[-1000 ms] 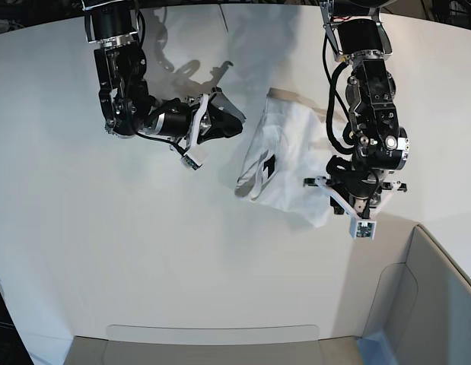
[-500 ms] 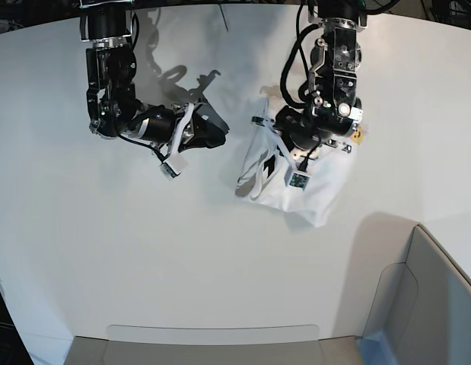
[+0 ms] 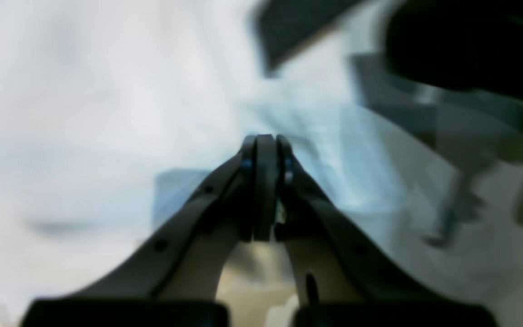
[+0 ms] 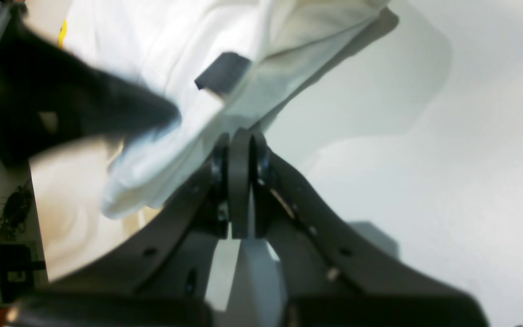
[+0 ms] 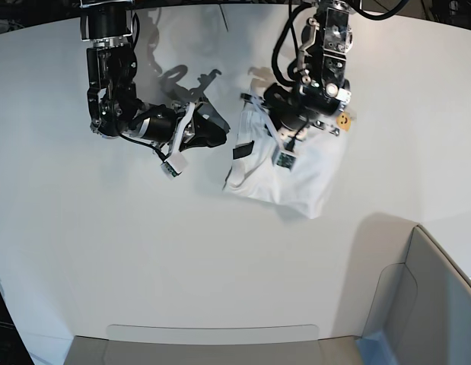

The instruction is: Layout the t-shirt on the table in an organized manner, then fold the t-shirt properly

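The white t-shirt [image 5: 303, 182] lies crumpled on the table [image 5: 144, 251] at the centre right, with a black mark of its print showing at its left side. My left gripper [image 5: 277, 133] is well above the table, over the shirt's upper part. In the blurred left wrist view its jaws [image 3: 265, 141] are pressed together against pale cloth [image 3: 325, 136]. The shirt [image 4: 152, 45] looks drawn up off the table [image 4: 425, 159] and casts a shadow under its edge. My right gripper [image 5: 229, 133] hovers just left of the shirt. It is shut [image 4: 239, 136], with nothing between its pads.
A grey bin-like panel [image 5: 440, 304] stands at the front right corner. A beige strip [image 5: 212, 346] runs along the front edge. The table's curved far edge passes behind both arm bases.
My left arm swung from the shirt's front right corner up over its middle, and its jaws closed. The shirt shifted left and bunched. The right arm barely moved.
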`<act>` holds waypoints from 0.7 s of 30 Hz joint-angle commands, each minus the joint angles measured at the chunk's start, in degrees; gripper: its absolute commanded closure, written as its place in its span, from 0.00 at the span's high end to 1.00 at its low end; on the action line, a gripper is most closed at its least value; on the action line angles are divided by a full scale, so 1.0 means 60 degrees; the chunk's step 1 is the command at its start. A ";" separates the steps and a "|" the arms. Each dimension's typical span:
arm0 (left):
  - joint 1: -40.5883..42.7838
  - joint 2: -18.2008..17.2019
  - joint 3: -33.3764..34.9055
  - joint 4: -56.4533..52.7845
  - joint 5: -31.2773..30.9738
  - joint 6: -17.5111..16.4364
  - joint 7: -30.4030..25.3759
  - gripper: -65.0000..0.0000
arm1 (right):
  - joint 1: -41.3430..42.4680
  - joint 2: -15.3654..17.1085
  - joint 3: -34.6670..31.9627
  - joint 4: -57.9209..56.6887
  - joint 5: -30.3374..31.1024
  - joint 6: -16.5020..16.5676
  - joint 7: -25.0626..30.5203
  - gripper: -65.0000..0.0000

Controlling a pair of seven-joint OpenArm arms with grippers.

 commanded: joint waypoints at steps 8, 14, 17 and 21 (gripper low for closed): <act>-0.2177 0.0169 0.0057 -0.1193 -0.0061 0.0017 -0.0395 0.00 | 0.0016 0.0017 0.0011 0.0158 0.0178 0.0108 0.0186 0.00; -0.2485 0.0199 0.1361 -0.2570 -0.0061 0.0017 -0.0498 0.00 | 0.0002 0.0017 0.0025 0.0158 0.0178 0.0108 0.0186 0.00; -0.2470 0.0199 0.2064 -0.3025 -0.0061 0.0017 -0.0674 0.00 | 0.0002 0.0017 0.0025 0.0158 0.0178 0.0108 0.0186 0.00; -0.2485 0.0199 0.2298 -0.3157 -0.0002 0.0017 -0.0864 0.00 | 0.0002 0.0017 0.0025 0.0144 0.0178 0.0108 0.0186 0.00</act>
